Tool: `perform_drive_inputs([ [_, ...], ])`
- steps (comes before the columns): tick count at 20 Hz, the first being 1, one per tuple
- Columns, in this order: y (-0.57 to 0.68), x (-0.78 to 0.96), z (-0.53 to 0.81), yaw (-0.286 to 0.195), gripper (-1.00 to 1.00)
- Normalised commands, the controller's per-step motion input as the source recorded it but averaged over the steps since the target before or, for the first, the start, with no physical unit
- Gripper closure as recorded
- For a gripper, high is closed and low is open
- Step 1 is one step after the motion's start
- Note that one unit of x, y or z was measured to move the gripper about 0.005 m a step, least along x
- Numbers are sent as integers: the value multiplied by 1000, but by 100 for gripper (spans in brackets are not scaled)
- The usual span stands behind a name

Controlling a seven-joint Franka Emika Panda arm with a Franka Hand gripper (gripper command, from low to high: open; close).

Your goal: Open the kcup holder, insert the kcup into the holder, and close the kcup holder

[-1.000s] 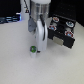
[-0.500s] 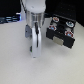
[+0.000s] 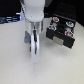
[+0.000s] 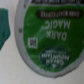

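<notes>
The kcup (image 4: 50, 35) fills the wrist view, its green lid printed "Dark Magic", very close under the camera. In the exterior view the white gripper (image 3: 34, 50) reaches down to the table and hides the kcup. No finger shows clearly in either view, so how the jaws stand is unclear. The black kcup holder (image 3: 61, 31) stands to the exterior view's right of the gripper. Its drawer is pulled out, with several pods in its round slots.
A teal shape (image 4: 2, 27) sits at the edge of the wrist view beside the kcup. Dark clutter (image 3: 10, 19) lines the back of the white table (image 3: 15, 65).
The arm has come down over the kcup. The green lid that showed beside the gripper one second ago is now covered by it in the exterior view.
</notes>
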Motion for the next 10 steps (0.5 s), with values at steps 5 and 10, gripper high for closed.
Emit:
perform_drive_inputs([
  [5,0,-5,109,-75,100],
  [10,15,0,256,-60,100],
])
